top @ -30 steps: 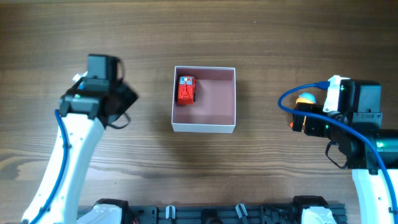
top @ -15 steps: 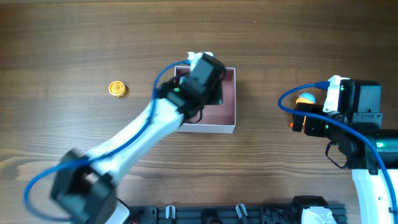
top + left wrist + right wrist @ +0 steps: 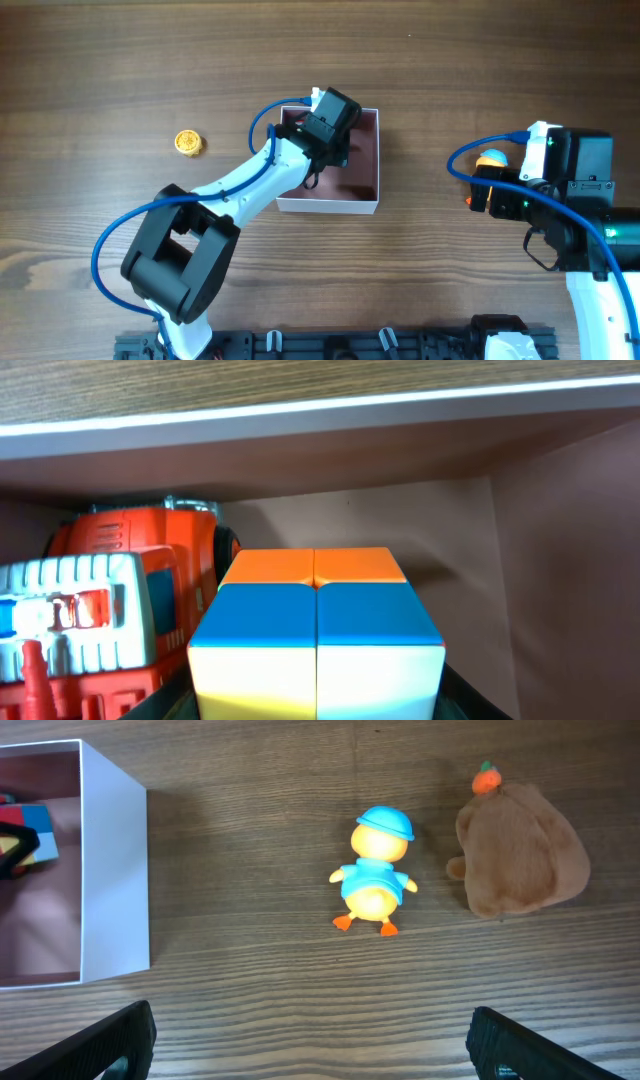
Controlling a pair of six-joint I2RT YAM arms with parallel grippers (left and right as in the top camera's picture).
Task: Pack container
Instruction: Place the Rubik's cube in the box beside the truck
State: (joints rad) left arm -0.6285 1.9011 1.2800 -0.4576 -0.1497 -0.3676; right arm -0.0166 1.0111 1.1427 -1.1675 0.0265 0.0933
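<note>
The container (image 3: 366, 172), a shallow white-walled box with a dusty-pink inside, sits at the table's middle. My left gripper (image 3: 326, 128) reaches into it and is shut on a colourful two-by-two puzzle cube (image 3: 316, 625), held low inside, clear of the back wall (image 3: 420, 510). A red toy truck (image 3: 110, 610) lies in the container just left of the cube. My right gripper (image 3: 312, 1040) is open and empty above bare table right of the container's wall (image 3: 115, 870). The cube's edge also shows in the right wrist view (image 3: 30, 825).
A yellow toy duck with a blue cap (image 3: 374, 870) and a brown plush (image 3: 520, 850) lie on the table to the right, beyond my right gripper. A small yellow disc (image 3: 187, 143) lies on the table to the left.
My left arm has swung from the table's left side into the container, uncovering the yellow disc. The right arm has not moved.
</note>
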